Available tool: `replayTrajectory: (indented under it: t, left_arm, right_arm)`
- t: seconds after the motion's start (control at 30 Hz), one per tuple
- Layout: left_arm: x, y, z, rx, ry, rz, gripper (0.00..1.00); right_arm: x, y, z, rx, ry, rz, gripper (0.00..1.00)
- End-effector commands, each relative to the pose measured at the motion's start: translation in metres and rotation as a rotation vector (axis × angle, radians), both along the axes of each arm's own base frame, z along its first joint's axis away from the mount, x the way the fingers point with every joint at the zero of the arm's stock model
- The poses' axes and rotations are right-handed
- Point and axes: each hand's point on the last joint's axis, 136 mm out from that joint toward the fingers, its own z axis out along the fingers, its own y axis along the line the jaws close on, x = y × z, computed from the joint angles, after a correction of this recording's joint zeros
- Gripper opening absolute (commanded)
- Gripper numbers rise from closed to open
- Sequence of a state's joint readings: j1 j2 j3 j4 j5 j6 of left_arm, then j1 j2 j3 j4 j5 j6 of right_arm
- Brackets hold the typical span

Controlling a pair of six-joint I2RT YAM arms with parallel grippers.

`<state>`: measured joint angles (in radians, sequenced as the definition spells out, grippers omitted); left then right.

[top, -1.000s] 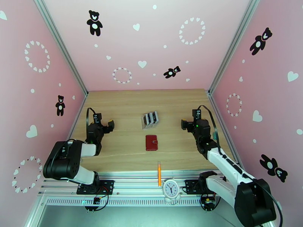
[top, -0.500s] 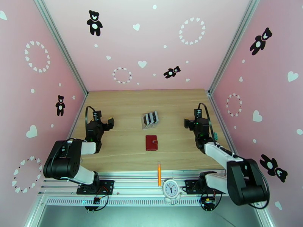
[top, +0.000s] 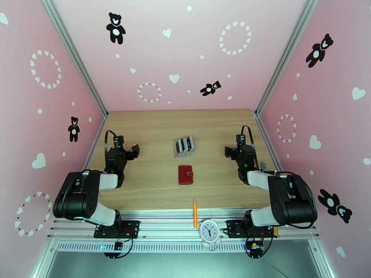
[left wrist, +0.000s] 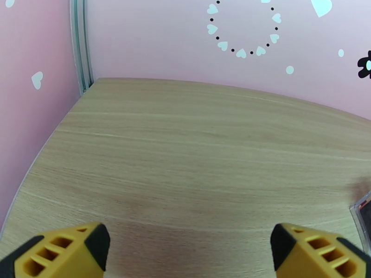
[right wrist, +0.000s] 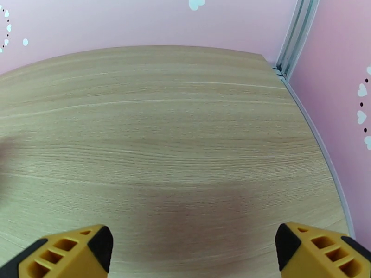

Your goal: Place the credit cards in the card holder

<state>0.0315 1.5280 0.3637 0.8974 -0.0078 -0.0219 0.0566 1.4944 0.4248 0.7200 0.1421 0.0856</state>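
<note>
The wooden table [top: 153, 130] fills the pink-walled booth; the left gripper [left wrist: 190, 237] hangs at its 9 o'clock side, jaws spread wide over bare wood, with just the yellow fingertips [left wrist: 69, 249] in its wrist view; the right gripper [right wrist: 192, 239] hangs at 3 o'clock, jaws likewise spread, holding nothing; a white clock [top: 209, 230] stands on the front rail at 6 o'clock; a clear rack [top: 177, 155] sits near centre, one corner cut off by the left wrist view's right edge; the card holder [top: 186, 174] lies closed at the rack's 6 o'clock, near but apart; the credit cards [top: 184, 144] stand in the rack, too small to count; an orange stick [top: 195, 212] lies across the near edge.
</note>
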Motion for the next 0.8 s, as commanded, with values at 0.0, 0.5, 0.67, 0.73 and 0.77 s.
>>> replayTrajectory:
  t: [0.0,0.5,0.67,0.73,0.77]
  left_arm:
    - [0.002,0.002,0.000,0.008,0.007,0.011,0.98]
    - [0.000,-0.010,0.001,0.012,-0.008,-0.069,0.98]
    - [0.000,-0.010,0.001,0.012,-0.008,-0.068,0.98]
    - [0.000,-0.010,0.001,0.012,-0.007,-0.068,0.98]
    - [0.000,-0.010,0.001,0.012,-0.007,-0.068,0.98]
  right_arm:
    - [0.001,0.004,-0.002,0.000,-0.030,0.031,0.99]
    - [0.005,0.011,-0.004,0.000,-0.012,0.075,0.99]
    - [0.004,0.012,-0.004,-0.001,-0.011,0.076,0.99]
    - [0.004,0.012,-0.004,-0.001,-0.012,0.076,0.99]
    - [0.004,0.012,-0.004,-0.001,-0.012,0.076,0.99]
